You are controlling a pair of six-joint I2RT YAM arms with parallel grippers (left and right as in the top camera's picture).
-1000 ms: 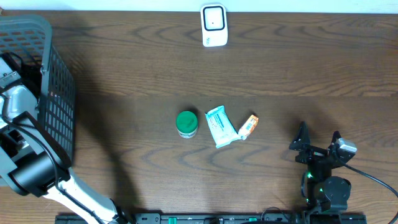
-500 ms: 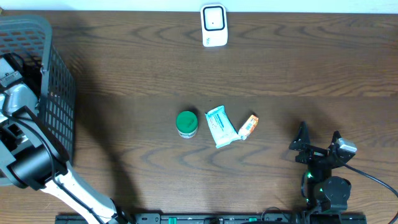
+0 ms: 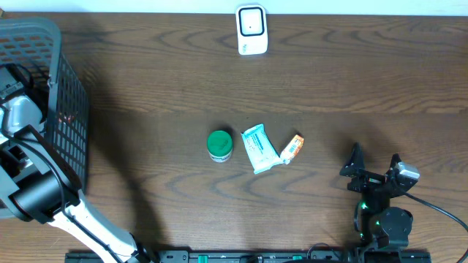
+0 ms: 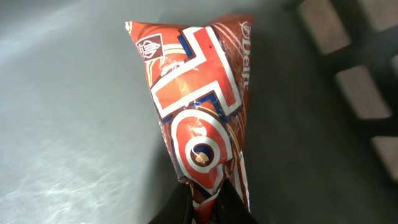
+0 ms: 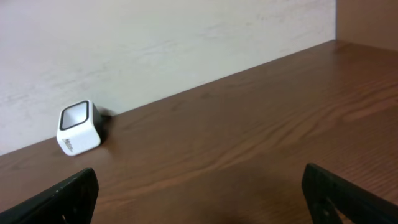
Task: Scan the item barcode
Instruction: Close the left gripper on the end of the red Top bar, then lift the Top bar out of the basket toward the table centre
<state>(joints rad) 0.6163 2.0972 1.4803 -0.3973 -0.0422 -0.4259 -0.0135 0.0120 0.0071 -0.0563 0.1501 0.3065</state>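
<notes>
Overhead looks straight down, sharing the scanner (image 3: pixel 251 29) with the raised right wrist; left wrist hugs a bag (image 4: pixel 202 112).

We count one white barcode scanner (image 3: pixel 251 29), one grey mesh basket (image 3: pixel 69 117), one green-lidded jar (image 3: pixel 219 145), one teal-and-white packet (image 3: pixel 259 149), one small orange packet (image 3: pixel 292 148) and one red foil snack bag (image 4: pixel 199 106).

My left arm (image 3: pixel 33 193) reaches far left, left gripper (image 4: pixel 205 208) pinched tight on a red packet (image 4: pixel 199 118). My right gripper (image 3: pixel 374 164) sits raised, jaws spread wide.
</notes>
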